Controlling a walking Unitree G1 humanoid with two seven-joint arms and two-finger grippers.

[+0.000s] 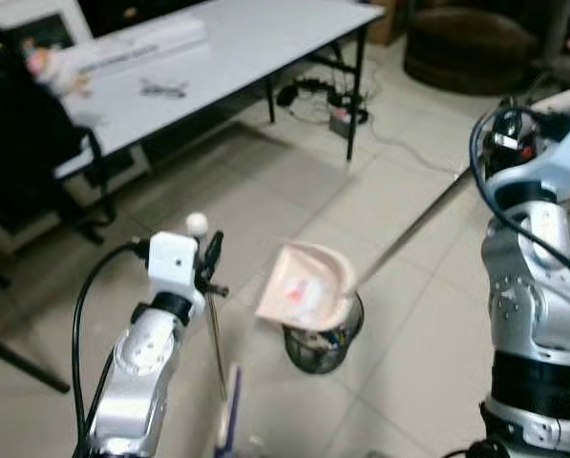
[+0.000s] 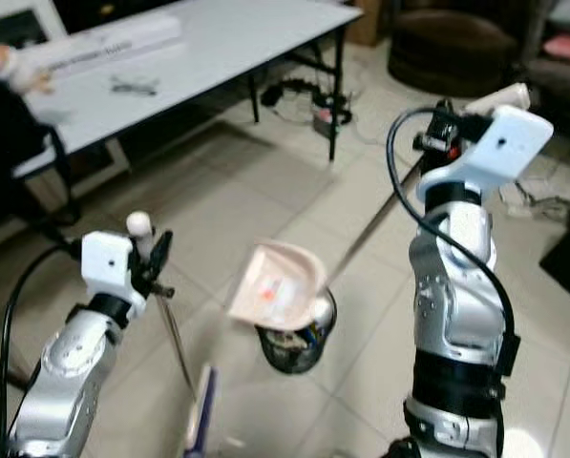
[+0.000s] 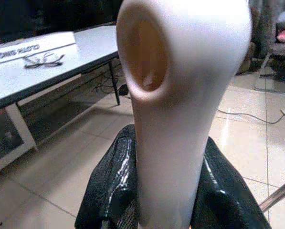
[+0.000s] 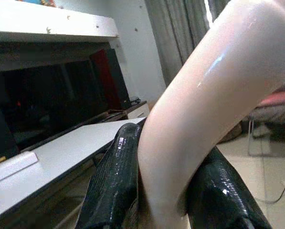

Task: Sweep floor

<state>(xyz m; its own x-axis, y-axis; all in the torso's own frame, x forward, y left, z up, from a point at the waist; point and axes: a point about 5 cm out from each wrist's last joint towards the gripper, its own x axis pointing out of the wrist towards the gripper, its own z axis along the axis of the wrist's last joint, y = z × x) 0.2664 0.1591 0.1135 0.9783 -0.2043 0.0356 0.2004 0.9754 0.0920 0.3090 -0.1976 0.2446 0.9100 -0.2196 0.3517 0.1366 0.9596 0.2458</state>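
Nearest the robot, the left gripper [image 1: 211, 260] is clamping its two black fingers [image 3: 112, 191] around the pale handle of a broom [image 1: 215, 334], whose thin shaft is running down to a brush head with purple trim low on the tiled floor [image 1: 437, 315], just beside the robot's feet. A little farther out, the right gripper [image 2: 442, 129] is squeezing the cream grip of a long-handled dustpan [image 1: 304, 284]; its metal pole is slanting down to the pink pan, which is tipping over the rim of a black mesh wastebasket [image 1: 323, 342]. Something reddish is lying in the pan, too blurred to identify, and a few coloured bits are showing inside the basket. The likely risk here is that the pan is leaning on the light basket's edge, so a push along the pole could topple it or spill debris onto the tiles beside it. Beyond, a white table [image 1: 265, 43] is carrying a long white box [image 1: 137, 48], with cables [image 1: 332, 100] trailing underneath.
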